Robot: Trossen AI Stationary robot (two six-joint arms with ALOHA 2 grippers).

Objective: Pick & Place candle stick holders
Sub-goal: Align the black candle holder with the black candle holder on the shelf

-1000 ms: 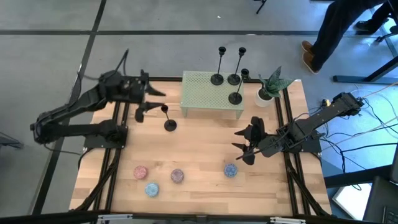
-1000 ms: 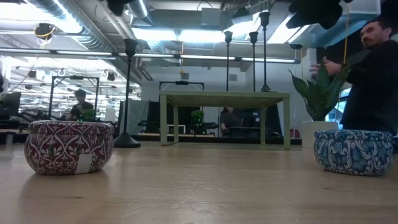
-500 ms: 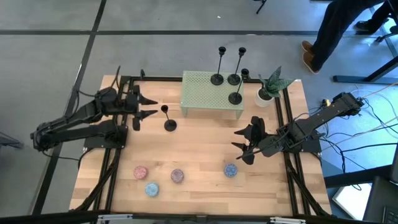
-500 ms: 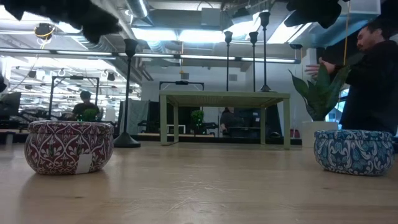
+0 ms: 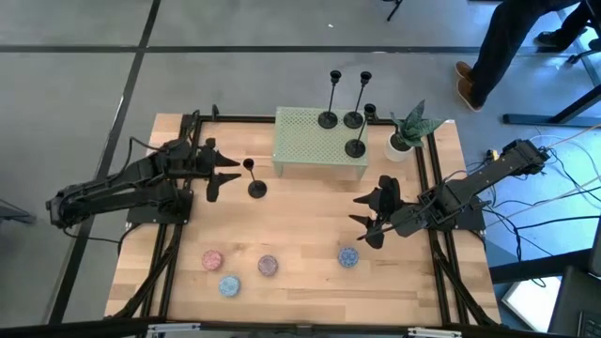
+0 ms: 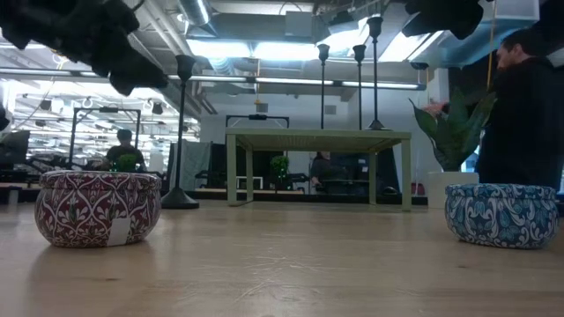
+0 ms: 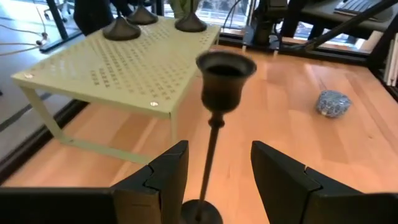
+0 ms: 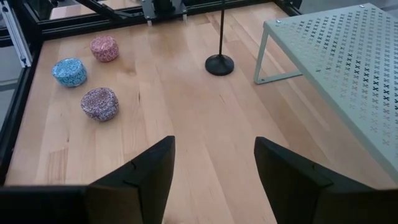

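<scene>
Hovering at nine o'clock of the lone candle holder [image 5: 254, 180] on the wood, the left gripper [image 5: 222, 173] has fingers spread; three other holders [image 5: 342, 113] sit on the green rack [image 5: 319, 141]. Right gripper [image 5: 368, 218], also spread, waits at four o'clock.

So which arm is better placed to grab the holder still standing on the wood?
Left. The left gripper is open right beside the lone candle stick holder, stem lined up between its fingers; the right gripper waits farther away.

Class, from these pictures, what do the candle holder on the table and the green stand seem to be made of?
Candle holder: probably metal, matte black; its stem is thin and its cup shows a dull sheen.
Green stand: likely painted sheet metal, pale green; its top is thin, perforated and has bent legs.
</scene>
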